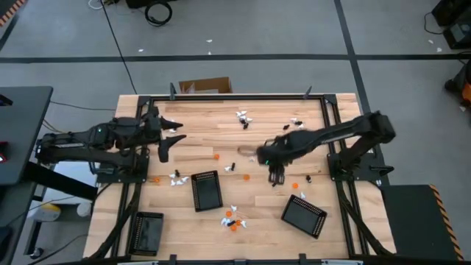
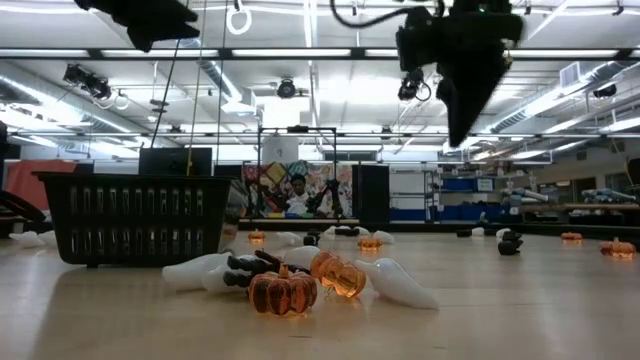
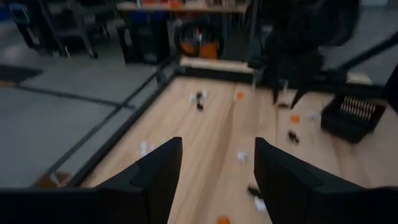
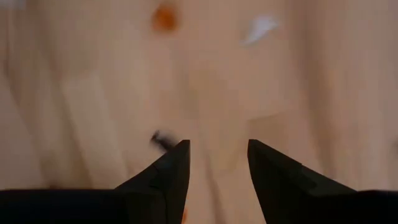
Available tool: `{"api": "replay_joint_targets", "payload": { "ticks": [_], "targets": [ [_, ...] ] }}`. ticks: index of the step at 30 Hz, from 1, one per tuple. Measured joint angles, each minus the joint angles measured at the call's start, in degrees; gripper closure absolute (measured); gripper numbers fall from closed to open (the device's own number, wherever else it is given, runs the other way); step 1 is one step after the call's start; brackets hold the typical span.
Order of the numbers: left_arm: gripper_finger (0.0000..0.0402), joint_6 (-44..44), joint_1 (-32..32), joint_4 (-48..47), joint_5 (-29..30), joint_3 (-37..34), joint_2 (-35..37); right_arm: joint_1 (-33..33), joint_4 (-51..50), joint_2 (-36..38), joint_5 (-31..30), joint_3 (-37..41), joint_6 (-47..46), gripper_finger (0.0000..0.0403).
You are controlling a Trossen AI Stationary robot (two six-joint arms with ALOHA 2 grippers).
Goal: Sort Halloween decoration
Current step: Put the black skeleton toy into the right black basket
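Right end effector [image 1: 277, 179] hangs over the middle of the table [image 1: 221, 136] with its fingers parted and nothing between them; a small black piece [image 4: 160, 140] lies just off one fingertip. Left end effector [image 1: 163, 146] waits open and empty at the left side. Halloween decoration [image 1: 234, 219] lies scattered in clusters around three black trays [image 1: 207, 191]. I'd judge it is between picks; next it must drop squarely over one piece and close.
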State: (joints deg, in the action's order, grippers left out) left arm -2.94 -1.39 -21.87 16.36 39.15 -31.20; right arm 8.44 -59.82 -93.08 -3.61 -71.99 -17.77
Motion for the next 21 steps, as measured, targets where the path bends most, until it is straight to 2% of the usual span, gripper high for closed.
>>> {"api": "replay_joint_targets", "payload": {
  "ticks": [3, 7, 15, 21],
  "targets": [
    [0.0193, -1.2, 0.0, -0.7, 0.0, -0.4, -0.3, 3.4, -1.4, -4.5, 2.7, 0.0, 4.6, 0.0236],
    [0.0193, 0.2, 0.0, -0.5, 0.1, -0.5, -0.3, 5.9, -1.4, -8.4, 2.5, 0.0, 6.2, 0.0238],
    [0.0193, 2.6, -0.1, 1.1, 0.7, -0.5, -0.3, 6.8, 0.1, -13.9, 0.5, 0.0, 7.3, 0.0256],
    [0.0193, 2.6, -0.1, 0.9, 0.8, -0.5, -0.3, 6.8, 1.2, -14.6, 1.1, 0.0, 7.5, 0.0275]
  ]
}}
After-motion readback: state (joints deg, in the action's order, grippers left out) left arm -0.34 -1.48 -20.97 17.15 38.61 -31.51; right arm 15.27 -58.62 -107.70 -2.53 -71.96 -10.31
